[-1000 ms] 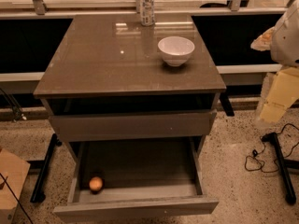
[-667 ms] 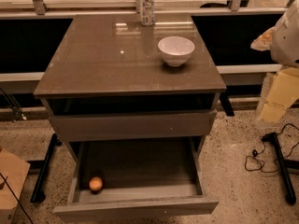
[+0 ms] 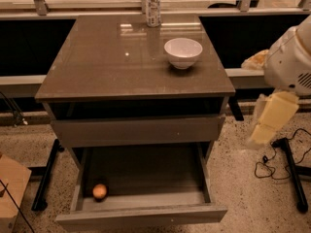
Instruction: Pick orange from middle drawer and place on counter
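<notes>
The orange lies in the front left corner of the middle drawer, which is pulled out at the bottom of the cabinet. The counter is the glossy brown top above it. My gripper hangs at the right edge of the view, beside the cabinet's right side. It is well above and to the right of the drawer, apart from the orange, and holds nothing I can see.
A white bowl stands on the counter's right rear part and a bottle at its back edge. Another flat drawer front sits above the open drawer. A cardboard box is at the left, cables on the floor at the right.
</notes>
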`<control>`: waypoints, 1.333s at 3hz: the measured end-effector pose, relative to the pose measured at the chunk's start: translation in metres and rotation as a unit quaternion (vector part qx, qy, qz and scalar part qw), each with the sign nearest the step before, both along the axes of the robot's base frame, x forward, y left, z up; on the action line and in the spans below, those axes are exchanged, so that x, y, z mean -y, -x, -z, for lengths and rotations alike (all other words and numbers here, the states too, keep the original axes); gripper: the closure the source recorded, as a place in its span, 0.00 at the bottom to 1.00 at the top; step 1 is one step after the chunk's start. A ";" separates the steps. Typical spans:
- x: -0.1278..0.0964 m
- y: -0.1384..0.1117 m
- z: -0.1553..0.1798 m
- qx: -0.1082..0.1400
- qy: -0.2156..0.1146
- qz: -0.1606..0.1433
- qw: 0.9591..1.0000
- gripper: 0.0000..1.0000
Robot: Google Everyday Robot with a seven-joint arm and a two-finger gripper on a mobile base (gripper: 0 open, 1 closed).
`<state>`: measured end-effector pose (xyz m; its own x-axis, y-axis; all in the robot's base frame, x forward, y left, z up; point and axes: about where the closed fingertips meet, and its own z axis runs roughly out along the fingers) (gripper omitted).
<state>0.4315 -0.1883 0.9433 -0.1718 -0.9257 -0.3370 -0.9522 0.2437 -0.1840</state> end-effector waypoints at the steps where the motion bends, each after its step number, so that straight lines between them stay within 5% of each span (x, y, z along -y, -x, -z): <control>1: -0.035 0.005 0.026 -0.005 -0.052 -0.037 0.998 0.00; 2: -0.081 0.005 0.048 -0.006 -0.089 -0.076 0.993 0.00; 4: -0.098 0.002 0.058 0.002 -0.092 -0.089 0.992 0.00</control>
<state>0.4298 -0.0901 0.8854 -0.0095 -0.8640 -0.5034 -0.9827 0.1013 -0.1553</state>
